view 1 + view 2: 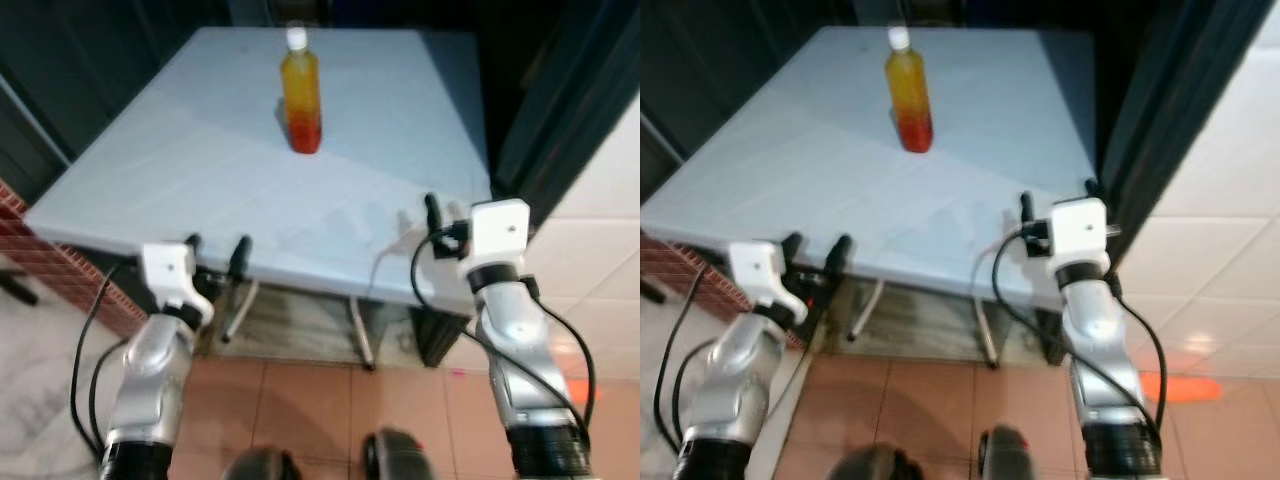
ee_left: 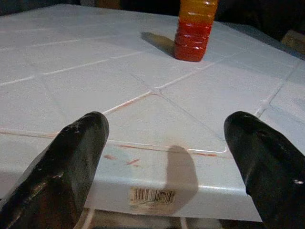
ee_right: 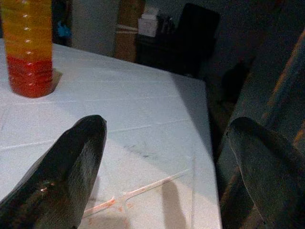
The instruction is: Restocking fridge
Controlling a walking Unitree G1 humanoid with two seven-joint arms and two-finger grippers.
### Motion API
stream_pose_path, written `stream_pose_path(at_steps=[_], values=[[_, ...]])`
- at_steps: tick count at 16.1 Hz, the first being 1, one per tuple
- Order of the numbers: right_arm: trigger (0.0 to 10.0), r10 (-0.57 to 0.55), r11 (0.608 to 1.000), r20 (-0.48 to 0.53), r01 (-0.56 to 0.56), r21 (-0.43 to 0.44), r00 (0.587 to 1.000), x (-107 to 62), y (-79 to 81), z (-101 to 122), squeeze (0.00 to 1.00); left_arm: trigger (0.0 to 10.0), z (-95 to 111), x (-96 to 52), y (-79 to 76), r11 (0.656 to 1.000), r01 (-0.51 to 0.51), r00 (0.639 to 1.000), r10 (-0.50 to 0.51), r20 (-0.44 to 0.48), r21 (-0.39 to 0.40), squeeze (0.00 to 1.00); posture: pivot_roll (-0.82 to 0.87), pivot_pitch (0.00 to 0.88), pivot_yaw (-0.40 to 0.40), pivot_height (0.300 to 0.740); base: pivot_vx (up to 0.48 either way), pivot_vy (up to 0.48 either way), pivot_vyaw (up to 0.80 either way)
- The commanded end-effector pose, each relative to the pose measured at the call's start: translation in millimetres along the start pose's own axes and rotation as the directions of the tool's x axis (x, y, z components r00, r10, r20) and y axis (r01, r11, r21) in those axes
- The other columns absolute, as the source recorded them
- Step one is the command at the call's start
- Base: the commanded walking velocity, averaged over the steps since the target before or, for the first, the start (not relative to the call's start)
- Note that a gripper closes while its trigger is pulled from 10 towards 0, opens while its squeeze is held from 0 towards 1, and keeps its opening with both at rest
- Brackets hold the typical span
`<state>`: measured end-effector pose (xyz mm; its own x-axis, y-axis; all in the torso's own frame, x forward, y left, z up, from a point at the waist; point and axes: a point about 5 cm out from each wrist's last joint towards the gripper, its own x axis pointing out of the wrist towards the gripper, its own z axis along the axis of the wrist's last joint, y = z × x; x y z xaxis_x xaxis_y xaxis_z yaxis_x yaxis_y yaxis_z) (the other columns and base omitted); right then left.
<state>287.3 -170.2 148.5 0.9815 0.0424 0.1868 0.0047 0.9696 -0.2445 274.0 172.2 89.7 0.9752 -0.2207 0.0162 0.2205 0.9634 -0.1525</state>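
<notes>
A bottle (image 1: 301, 90) is stood upright mid-desk (image 1: 180, 170), well beyond both pincers. The left pincer (image 1: 215, 252) and right pincer (image 1: 443, 215) are held spread, empty, at the near edge. Likely, a reach for the bottle is being lined up.

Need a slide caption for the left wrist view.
Open left hand at the white table edge, facing the upright orange-red bottle.

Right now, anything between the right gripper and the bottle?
No. Bare white tabletop runs from the right gripper, open at the near edge, to the bottle. The right wrist view shows just faint reddish smears near the fingers.
</notes>
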Motion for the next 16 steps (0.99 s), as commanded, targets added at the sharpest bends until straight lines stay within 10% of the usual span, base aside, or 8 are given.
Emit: stream_pose_path(at_steps=[1,13,16], values=[[10.0,0.023,0.999,0.033,-0.024,0.025,0.999,1.0,9.5,6.3,0.00,10.0,2.5,-4.5,13.3,0.999,-0.035,0.999,0.036,-0.006,0.028,0.00,-0.04,0.084,0.063,0.740,0.000,0.476,0.00],[10.0,-0.009,1.000,0.052,0.007,0.029,0.999,-1.1,5.7,6.0,0.00,10.0,7.3,-6.8,5.9,0.999,0.001,1.000,-0.002,0.025,0.038,0.00,-0.04,0.096,0.064,0.740,0.000,0.239,0.00],[10.0,-0.014,0.983,0.049,0.005,0.184,0.999,-9.1,6.7,5.9,0.00,10.0,7.9,-10.6,7.6,0.999,-0.042,0.999,0.041,0.024,0.031,0.00,-0.04,0.095,0.070,0.740,0.000,0.000,0.00]])
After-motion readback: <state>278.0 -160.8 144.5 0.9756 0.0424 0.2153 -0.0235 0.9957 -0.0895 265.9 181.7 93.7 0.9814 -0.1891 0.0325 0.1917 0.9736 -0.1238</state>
